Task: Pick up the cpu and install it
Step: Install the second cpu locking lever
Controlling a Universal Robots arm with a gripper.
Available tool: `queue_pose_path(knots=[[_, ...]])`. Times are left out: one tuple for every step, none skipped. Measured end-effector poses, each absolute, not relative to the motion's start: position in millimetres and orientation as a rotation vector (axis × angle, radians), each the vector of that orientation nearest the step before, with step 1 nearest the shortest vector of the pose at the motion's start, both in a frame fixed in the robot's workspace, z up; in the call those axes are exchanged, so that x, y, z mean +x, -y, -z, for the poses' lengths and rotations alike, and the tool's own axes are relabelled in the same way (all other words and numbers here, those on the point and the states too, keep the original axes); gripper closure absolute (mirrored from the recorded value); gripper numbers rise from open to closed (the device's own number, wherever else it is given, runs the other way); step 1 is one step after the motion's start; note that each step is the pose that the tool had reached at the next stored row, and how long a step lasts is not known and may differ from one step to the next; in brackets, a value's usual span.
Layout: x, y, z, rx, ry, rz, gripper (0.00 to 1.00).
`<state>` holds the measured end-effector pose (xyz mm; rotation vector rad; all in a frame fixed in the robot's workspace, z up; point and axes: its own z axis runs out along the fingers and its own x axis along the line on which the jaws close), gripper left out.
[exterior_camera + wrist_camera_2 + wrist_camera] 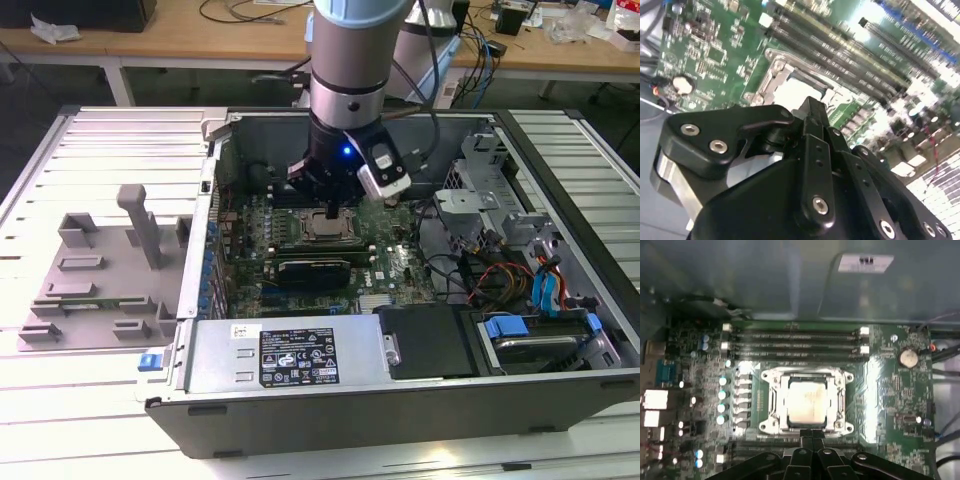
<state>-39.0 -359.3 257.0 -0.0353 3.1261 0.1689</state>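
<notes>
The cpu (pixel 807 401) lies seated in the motherboard socket (pixel 771 401); the gripper (pixel 812 436) hovers just above it, fingers together, holding nothing.

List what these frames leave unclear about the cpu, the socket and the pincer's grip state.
- The cpu: the first wrist view shows it within the socket frame, but glare hides whether it is fully seated.
- In the second wrist view the pincer covers part of the cpu.
- In the exterior view the arm's wrist blocks the far edge of the socket.
- Whether the pincer is open or shut is clear: it is shut.
</notes>
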Motion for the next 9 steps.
queue_pose_path(knots=[[-38.7, 359.3, -259.3, -0.036, -3.126, -0.167, 0.89], [-38.6, 359.2, -261.8, -0.035, -3.126, -0.165, 0.89], [-38.4, 359.2, -265.6, -0.035, -3.126, -0.161, 0.89], [-38.4, 359.2, -265.6, -0.035, -3.126, -0.161, 0.89], [-38.4, 359.2, -265.6, -0.035, -3.126, -0.161, 0.89], [-38.3, 359.1, -265.6, -0.036, -3.126, -0.161, 0.89], [-38.3, 359.0, -265.6, -0.036, -3.126, -0.161, 0.89], [-38.4, 359.0, -265.6, -0.035, -3.126, -0.161, 0.89], [-38.4, 359.0, -265.6, -0.035, -3.126, -0.161, 0.89]])
